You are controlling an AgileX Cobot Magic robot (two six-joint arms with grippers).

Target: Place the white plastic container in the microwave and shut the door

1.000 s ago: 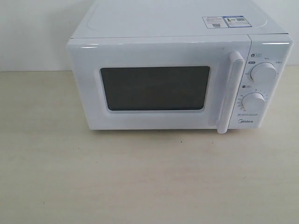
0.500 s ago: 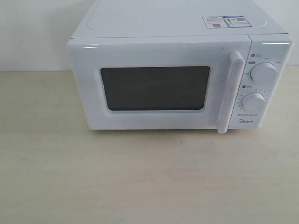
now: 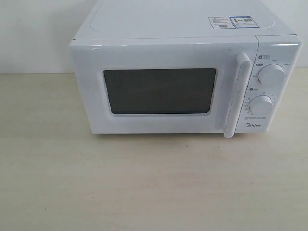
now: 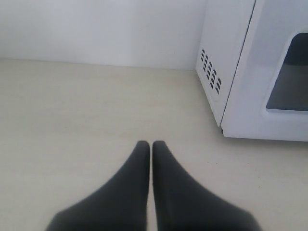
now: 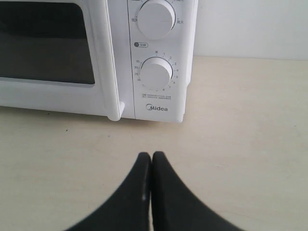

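Pale wood-grain table (image 3: 144,192), plain white wall (image 3: 33,33) behind

We are counting one microwave (image 3: 159,21), one door (image 3: 159,54) with one handle (image 3: 239,96), two knobs (image 3: 271,75), two stickers (image 3: 240,21), one table (image 3: 144,183), plus the left gripper (image 4: 151,144) and the right gripper (image 5: 151,155), making two.

On the microwave (image 3: 144,24) you see a white casing, smooth and glossy, with highlights on its front edge. The door (image 3: 91,96) has a dark, faintly reflective window (image 3: 160,90). The table (image 3: 144,183) across the lower frame is pale, matt wood-grain. The left fingers (image 4: 130,192) and right fingers (image 5: 132,192) look smooth, matt black.
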